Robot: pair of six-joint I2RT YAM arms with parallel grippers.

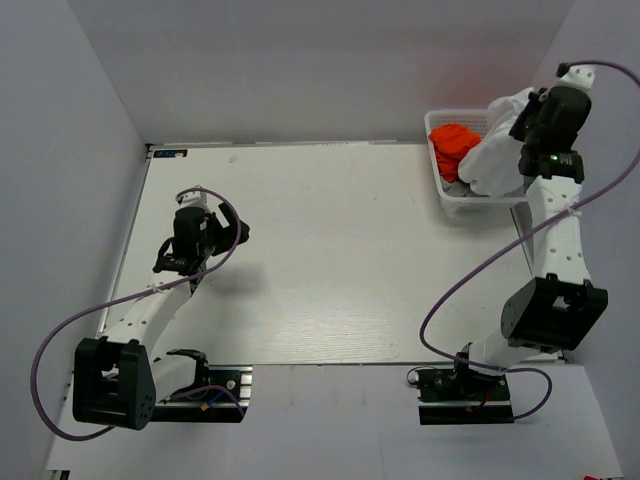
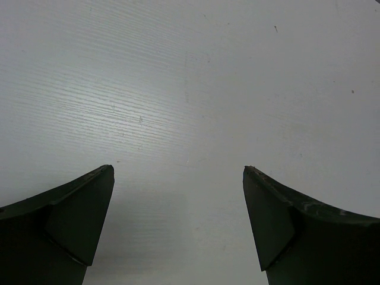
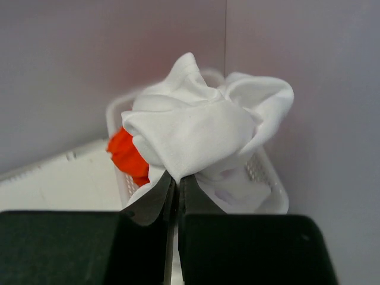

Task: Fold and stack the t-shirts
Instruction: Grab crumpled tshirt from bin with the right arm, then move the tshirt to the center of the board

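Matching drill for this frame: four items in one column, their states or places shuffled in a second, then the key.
Column one:
1 left gripper
2 right gripper
3 white t-shirt
4 orange t-shirt

Column two:
a lying in the basket
b open above the bare table
c bunched up, pinched over the basket
d shut on white cloth

Pairs: 1-b, 2-d, 3-c, 4-a

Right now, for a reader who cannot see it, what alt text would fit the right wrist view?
The right gripper is shut on a bunched white shirt, just over a white basket. An orange shirt lies in the basket at the left. Grey walls stand behind.
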